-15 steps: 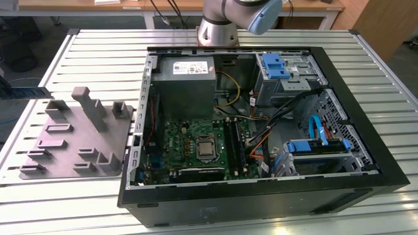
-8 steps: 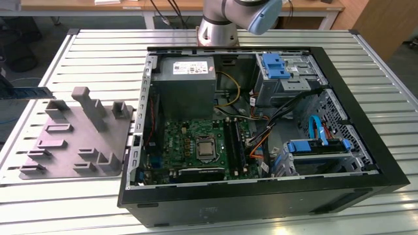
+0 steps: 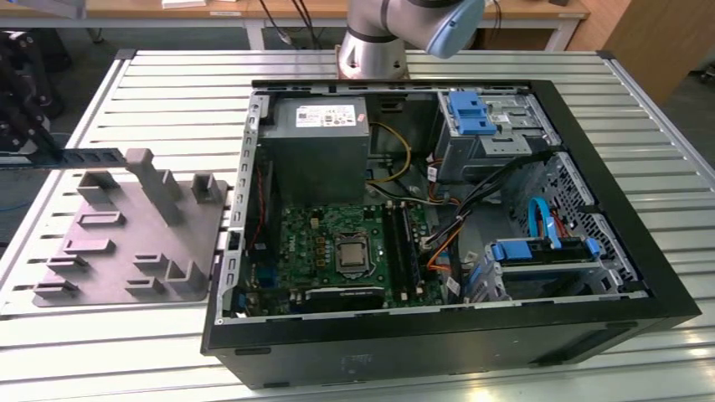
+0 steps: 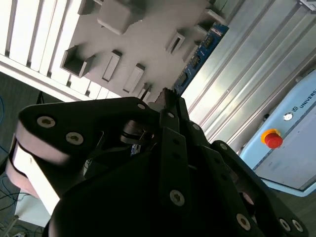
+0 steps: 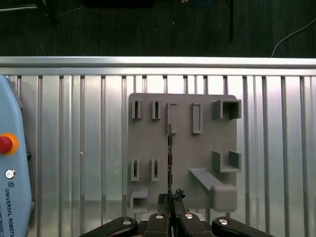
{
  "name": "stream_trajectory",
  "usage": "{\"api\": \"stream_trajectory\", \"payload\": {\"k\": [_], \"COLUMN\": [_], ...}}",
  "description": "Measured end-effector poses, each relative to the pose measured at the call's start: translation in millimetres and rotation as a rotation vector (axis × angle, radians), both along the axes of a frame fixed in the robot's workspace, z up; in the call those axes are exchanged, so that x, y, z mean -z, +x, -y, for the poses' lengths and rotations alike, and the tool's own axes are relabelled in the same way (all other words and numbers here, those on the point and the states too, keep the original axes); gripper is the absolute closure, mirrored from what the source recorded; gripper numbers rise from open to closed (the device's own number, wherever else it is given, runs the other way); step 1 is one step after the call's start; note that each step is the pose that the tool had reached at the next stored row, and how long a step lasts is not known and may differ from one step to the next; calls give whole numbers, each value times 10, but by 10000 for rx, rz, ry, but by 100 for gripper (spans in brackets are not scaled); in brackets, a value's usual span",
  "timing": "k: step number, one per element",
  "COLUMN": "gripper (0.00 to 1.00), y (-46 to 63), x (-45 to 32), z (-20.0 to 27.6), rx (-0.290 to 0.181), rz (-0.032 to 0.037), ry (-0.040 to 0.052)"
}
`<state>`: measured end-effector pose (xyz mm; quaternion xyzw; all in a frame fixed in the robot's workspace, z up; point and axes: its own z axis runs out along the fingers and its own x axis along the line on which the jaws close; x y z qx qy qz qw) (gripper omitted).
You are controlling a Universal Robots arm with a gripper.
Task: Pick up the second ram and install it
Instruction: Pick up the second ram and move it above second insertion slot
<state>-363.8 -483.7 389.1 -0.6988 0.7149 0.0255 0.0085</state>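
Observation:
In both wrist views my gripper (image 5: pixel 171 198) is shut on the second ram (image 5: pixel 170 158), a thin stick seen edge-on that reaches out from the fingertips over the grey holder plate (image 5: pixel 182 148). The second wrist view shows the ram's (image 4: pixel 197 54) flat side with its chips, sticking out past the black gripper (image 4: pixel 168 98). The stick hangs above the plate, clear of the plate's slots. In the exterior view, the open computer case (image 3: pixel 447 218) holds the green motherboard (image 3: pixel 324 243), with long black slot rails (image 3: pixel 404 243) beside the processor.
The grey holder plate (image 3: pixel 123 243) lies on the slatted metal table (image 3: pixel 167 92) at the exterior view's left, next to the case. A light-blue pendant with a red button (image 5: pixel 5 144) lies on the table beside the plate. The arm's base (image 3: pixel 374 50) stands behind the case.

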Motion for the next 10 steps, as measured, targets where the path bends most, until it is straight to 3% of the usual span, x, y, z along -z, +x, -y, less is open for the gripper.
{"api": "stream_trajectory", "payload": {"k": [10], "gripper": [86], "y": [454], "x": [3], "z": [0], "rx": [0], "rz": [-12], "ry": [1]}}
